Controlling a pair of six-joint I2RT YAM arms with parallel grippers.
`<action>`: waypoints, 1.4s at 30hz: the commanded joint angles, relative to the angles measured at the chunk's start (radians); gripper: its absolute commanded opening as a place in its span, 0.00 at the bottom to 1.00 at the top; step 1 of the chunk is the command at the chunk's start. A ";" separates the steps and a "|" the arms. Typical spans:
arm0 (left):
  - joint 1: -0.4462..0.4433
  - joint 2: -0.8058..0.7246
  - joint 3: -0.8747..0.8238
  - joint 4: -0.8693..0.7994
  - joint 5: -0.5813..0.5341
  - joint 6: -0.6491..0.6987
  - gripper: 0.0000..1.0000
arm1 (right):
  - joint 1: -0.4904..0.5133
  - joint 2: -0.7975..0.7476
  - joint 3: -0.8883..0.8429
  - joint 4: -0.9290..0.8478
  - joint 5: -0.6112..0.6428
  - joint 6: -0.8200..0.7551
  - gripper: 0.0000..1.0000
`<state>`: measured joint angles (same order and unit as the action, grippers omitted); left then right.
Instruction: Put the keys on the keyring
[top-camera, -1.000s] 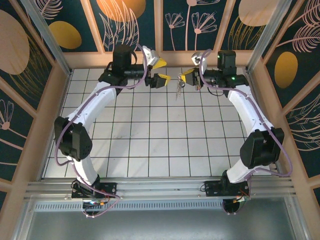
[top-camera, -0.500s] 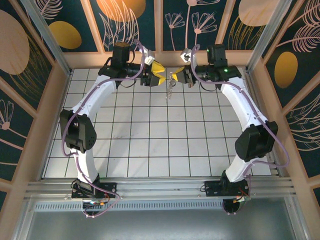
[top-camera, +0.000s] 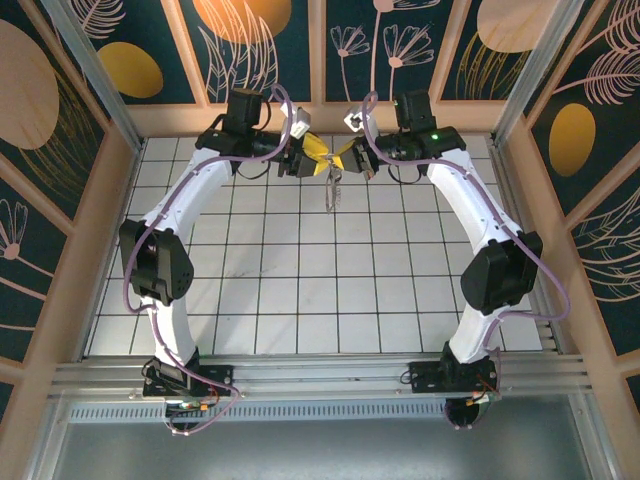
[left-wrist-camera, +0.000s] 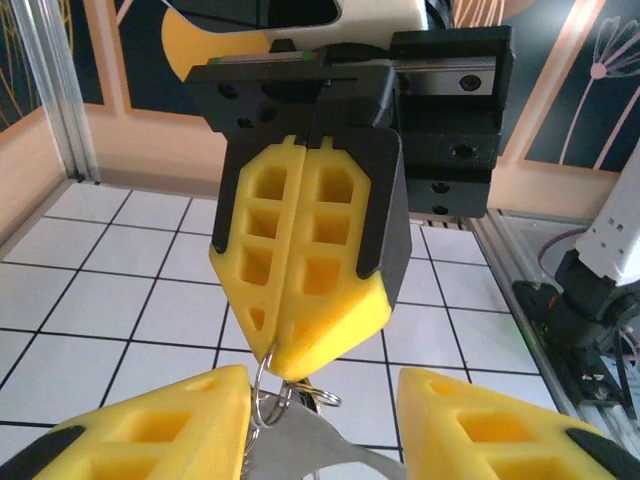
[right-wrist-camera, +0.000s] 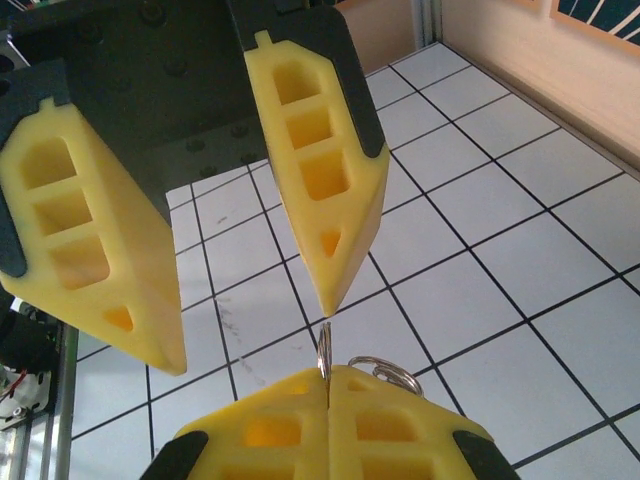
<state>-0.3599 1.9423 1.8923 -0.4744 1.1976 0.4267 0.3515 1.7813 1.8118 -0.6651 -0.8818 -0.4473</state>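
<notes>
White tiled floor (top-camera: 300, 300), floral dark-blue wall panels (top-camera: 400, 50).

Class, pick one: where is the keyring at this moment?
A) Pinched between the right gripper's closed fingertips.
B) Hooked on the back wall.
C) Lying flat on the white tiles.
A: the right wrist view shows the keyring wedged upright between the right gripper's shut yellow fingertips.

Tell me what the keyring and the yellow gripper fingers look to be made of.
The keyring: thin silvery wire with bright glints, so most likely polished metal. The fingers: matte yellow, moulded with hollow cells and a black backing, probably plastic or firm rubber; the look leaves that open.
</notes>
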 joint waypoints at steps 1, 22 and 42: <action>-0.001 0.040 0.068 -0.138 0.037 0.109 0.43 | 0.005 -0.020 0.029 -0.034 -0.003 -0.036 0.00; -0.001 0.086 0.139 -0.219 0.066 0.139 0.42 | 0.010 -0.082 -0.054 0.012 -0.018 -0.051 0.00; -0.005 0.110 0.144 -0.177 0.105 0.093 0.36 | 0.009 -0.068 -0.046 0.044 -0.049 -0.042 0.00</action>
<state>-0.3599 2.0327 2.0071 -0.6693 1.2606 0.5297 0.3553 1.7397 1.7576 -0.6655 -0.8913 -0.4740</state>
